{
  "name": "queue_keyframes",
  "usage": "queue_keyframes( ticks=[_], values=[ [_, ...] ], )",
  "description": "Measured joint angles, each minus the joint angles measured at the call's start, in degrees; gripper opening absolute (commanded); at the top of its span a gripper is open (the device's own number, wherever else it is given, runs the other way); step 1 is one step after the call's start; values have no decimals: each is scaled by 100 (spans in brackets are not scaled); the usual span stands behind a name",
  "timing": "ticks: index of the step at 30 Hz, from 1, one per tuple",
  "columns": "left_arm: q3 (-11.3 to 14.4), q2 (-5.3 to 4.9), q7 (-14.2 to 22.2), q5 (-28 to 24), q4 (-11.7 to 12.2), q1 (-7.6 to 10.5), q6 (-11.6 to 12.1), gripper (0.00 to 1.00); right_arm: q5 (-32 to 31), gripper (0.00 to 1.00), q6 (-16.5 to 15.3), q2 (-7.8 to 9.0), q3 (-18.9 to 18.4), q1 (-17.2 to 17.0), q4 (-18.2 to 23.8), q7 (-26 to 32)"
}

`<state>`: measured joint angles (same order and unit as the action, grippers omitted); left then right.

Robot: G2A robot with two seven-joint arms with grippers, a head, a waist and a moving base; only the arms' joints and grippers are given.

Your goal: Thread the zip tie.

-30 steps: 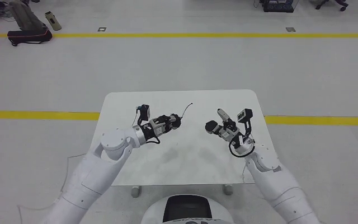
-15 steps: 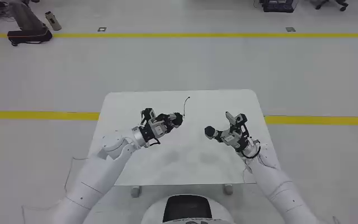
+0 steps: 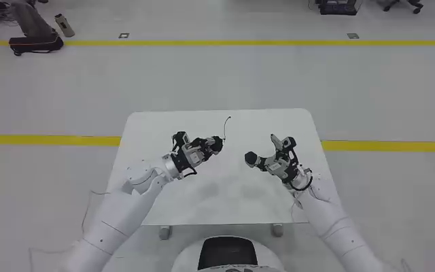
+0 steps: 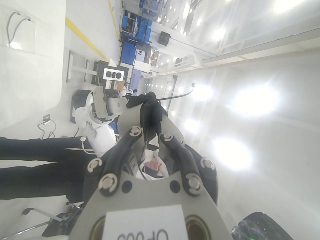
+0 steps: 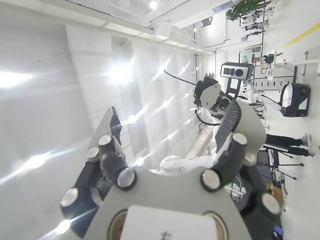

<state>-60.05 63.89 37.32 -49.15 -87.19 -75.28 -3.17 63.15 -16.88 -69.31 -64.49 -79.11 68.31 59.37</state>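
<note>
Above the white table (image 3: 146,132) my left gripper (image 3: 216,143) is shut on a thin black zip tie (image 3: 225,128), whose free end rises to a small hooked tip. In the left wrist view the zip tie (image 4: 178,95) sticks out sideways past the closed fingertips of the left gripper (image 4: 150,101). My right gripper (image 3: 262,149) hangs a short way to the right of it, open and holding nothing. Its two ribbed fingers (image 5: 228,122) stand wide apart around the right gripper's gap (image 5: 172,122), facing the left gripper (image 5: 207,97) and the zip tie (image 5: 176,77).
A curved black strip (image 4: 13,24) lies on a clear sheet on the table. The table's middle and front lie bare beneath both arms. A person in dark trousers (image 5: 285,142) stands off in the room, away from the table.
The left gripper shifted slightly right and the zip tie swung from slanting right to nearly upright. The right gripper turned and moved left toward it, staying open.
</note>
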Motion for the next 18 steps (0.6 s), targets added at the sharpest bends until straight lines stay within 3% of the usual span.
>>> queue_keyframes(
  ticks=[12,18],
  values=[
    [354,140,220,-183,242,229,509,0,786,100,253,-181,138,207,-325,604],
    [354,140,217,-178,241,229,510,0,800,100,248,-184,136,214,-337,627]
  ],
)
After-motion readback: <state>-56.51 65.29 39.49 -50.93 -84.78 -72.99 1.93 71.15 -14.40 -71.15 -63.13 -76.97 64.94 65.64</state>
